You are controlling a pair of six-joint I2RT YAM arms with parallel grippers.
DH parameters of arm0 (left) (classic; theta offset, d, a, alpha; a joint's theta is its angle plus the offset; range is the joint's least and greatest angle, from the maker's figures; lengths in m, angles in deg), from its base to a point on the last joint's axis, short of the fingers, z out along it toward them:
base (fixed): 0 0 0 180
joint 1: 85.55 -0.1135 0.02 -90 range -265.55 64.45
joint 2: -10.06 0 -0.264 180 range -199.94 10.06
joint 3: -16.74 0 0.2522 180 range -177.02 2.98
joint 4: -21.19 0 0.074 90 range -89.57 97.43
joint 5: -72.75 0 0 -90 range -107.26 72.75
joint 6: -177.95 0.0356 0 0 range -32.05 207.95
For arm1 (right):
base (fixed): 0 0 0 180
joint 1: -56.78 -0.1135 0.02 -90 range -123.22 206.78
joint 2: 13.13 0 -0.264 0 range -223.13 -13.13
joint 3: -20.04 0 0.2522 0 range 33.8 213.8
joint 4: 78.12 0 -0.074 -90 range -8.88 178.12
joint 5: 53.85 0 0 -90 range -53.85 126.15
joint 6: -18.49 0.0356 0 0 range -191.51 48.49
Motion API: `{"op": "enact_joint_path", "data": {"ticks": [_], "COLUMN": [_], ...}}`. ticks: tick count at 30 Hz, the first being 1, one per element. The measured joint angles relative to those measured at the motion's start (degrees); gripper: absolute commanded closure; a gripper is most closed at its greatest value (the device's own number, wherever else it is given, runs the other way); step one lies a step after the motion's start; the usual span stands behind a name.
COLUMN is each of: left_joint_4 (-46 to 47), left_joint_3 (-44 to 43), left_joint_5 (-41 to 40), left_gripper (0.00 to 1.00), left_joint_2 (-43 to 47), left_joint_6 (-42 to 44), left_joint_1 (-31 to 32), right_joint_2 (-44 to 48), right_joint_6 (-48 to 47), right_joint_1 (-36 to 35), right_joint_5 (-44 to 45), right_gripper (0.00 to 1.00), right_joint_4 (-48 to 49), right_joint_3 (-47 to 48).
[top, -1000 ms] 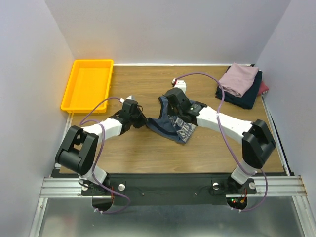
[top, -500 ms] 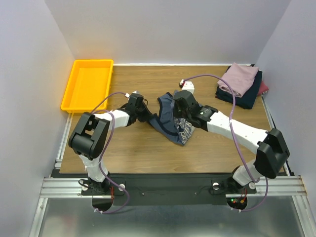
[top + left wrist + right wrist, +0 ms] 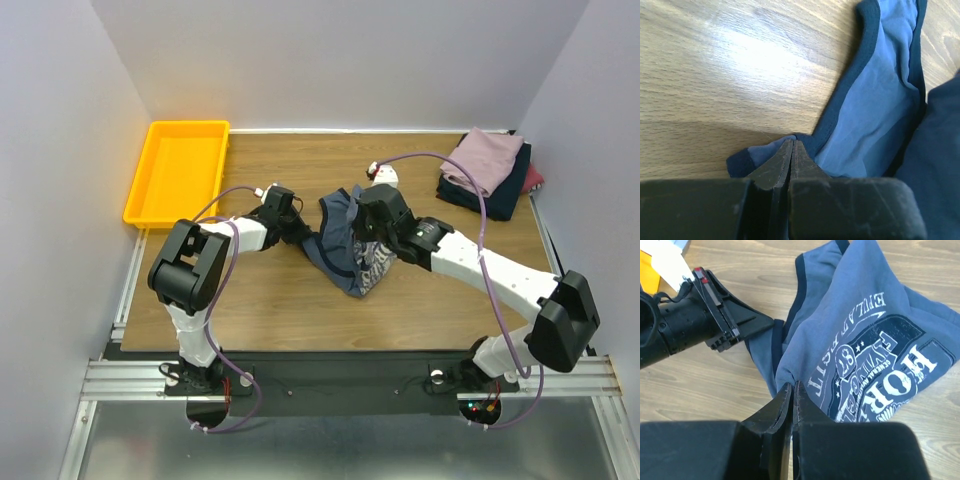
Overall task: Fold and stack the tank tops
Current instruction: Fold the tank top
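The slate-blue tank top (image 3: 345,245) with darker trim lies bunched at mid-table, its pale lettering (image 3: 890,375) facing up in the right wrist view. My left gripper (image 3: 300,232) is shut on its trimmed left edge (image 3: 765,152), low over the wood. My right gripper (image 3: 372,215) is shut on a fold of the same top (image 3: 792,371) and holds it lifted. The left gripper also shows in the right wrist view (image 3: 772,320). The mauve-pink top (image 3: 485,158) lies folded on the navy top (image 3: 495,200) and the maroon top (image 3: 535,178) at the back right.
A yellow plastic tray (image 3: 180,170) stands at the back left corner. Grey walls close in the table on three sides. Purple cables loop over both arms.
The left arm has reached farther from its base. The left gripper moved right and away; the right gripper rose, lifting a fold of the slate-blue top higher.
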Motion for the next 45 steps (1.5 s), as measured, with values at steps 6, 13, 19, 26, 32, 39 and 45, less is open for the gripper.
{"op": "enact_joint_path", "data": {"ticks": [6,13,19,26,32,39,45], "left_joint_4": [0.2,0.9,1.2,1.9,1.4,-0.8,-1.2], "left_joint_3": [0.0,0.0,0.0,0.0,-0.3,-1.2,-1.0], "left_joint_5": [-0.2,-0.1,-0.1,0.1,-0.8,-4.1,-6.4], "left_gripper": [0.96,0.96,0.96,0.96,0.96,0.95,0.75], "left_joint_2": [0.0,-0.7,-0.9,-1.1,-1.1,-1.0,2.1], "left_joint_6": [0.0,-0.2,-0.2,-0.2,-0.8,-2.8,-3.0], "left_joint_1": [0.0,0.0,0.0,0.0,-0.2,-1.3,-2.0], "right_joint_2": [-0.6,-0.5,-0.7,-9.7,-13.5,-13.4,-13.4], "right_joint_6": [-1.0,-1.6,-2.0,-1.3,0.7,1.7,1.8], "right_joint_1": [0.0,0.0,0.2,0.2,0.2,0.2,0.2], "right_joint_5": [-0.6,-3.7,-8.1,-15.5,-20.1,-20.9,-22.1], "right_gripper": [0.97,0.97,0.96,0.96,0.97,0.96,0.96], "right_joint_4": [2.0,8.0,12.4,21.2,27.1,33.9,37.4], "right_joint_3": [0.8,0.7,-0.2,-2.2,-9.2,-10.6,-11.1]}}
